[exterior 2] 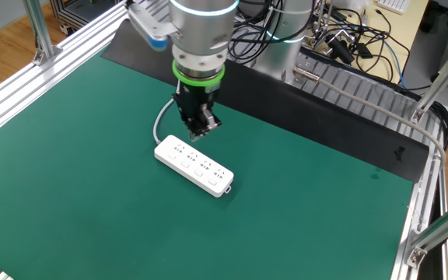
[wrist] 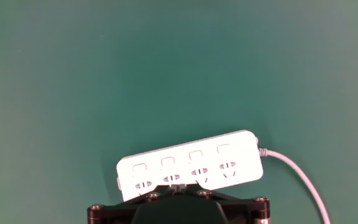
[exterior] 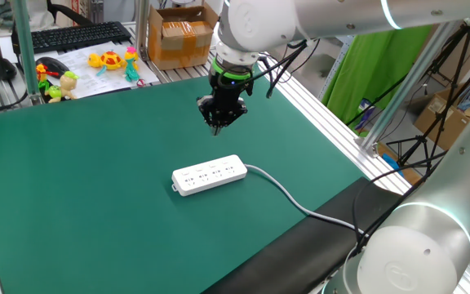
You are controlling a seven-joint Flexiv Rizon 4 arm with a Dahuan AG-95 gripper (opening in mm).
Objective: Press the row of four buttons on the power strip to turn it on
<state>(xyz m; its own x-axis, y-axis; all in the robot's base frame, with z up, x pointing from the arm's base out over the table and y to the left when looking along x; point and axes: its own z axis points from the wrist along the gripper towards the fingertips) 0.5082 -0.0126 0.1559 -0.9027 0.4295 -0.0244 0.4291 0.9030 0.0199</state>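
One power strip [exterior: 210, 174] flat on green mat [exterior: 96, 188], four buttons [wrist: 180, 159] up top, hand [exterior: 217, 126] closed, above strip.

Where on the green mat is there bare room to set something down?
Bare mat surrounds the power strip, widest toward the toys. Tighter where the cable runs to the mat's edge, and under the shut gripper.

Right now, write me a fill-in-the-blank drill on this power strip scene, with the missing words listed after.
1. The power strip lies flat on a ____ mat.
2. Along one long edge of its top sit ____ small white buttons.
3. The strip's casing is ____ in colour.
4. The gripper hangs above the strip, fingers pointing ____.

Missing words: green; four; white; down
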